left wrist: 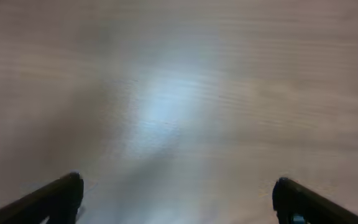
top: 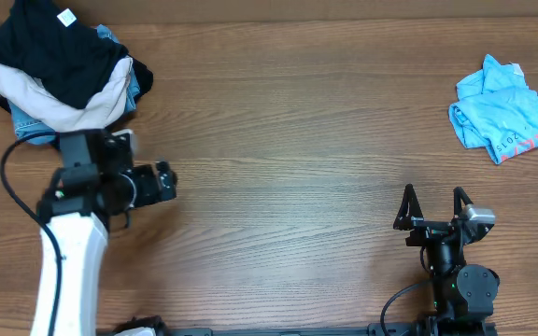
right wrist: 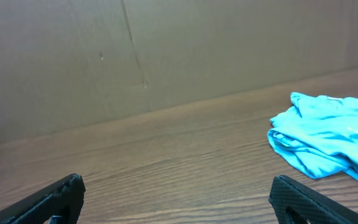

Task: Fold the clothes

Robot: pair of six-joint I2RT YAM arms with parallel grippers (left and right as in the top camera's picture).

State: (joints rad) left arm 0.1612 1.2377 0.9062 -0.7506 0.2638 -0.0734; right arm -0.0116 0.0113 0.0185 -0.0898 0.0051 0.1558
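Observation:
The clothes, a black T-shirt (top: 49, 51) with a small white neck label (top: 66, 17), lie crumpled on top of a pile at the table's far left corner. My left arm (top: 101, 182) stands just in front of that pile. In the blurred left wrist view my left gripper (left wrist: 178, 186) is open over bare wood, with nothing between its fingers. My right gripper (top: 432, 205) rests near the front right edge, pointing toward the back. It is open and empty too, as the right wrist view of the gripper (right wrist: 178, 183) shows.
Under the black shirt lie cream trousers (top: 63, 107) and a blue denim piece (top: 26, 131). A light blue tee with red print (top: 507, 117) is bunched at the far right, ahead and right of my right gripper (right wrist: 328, 143). A cardboard wall (right wrist: 166, 56) backs the table.

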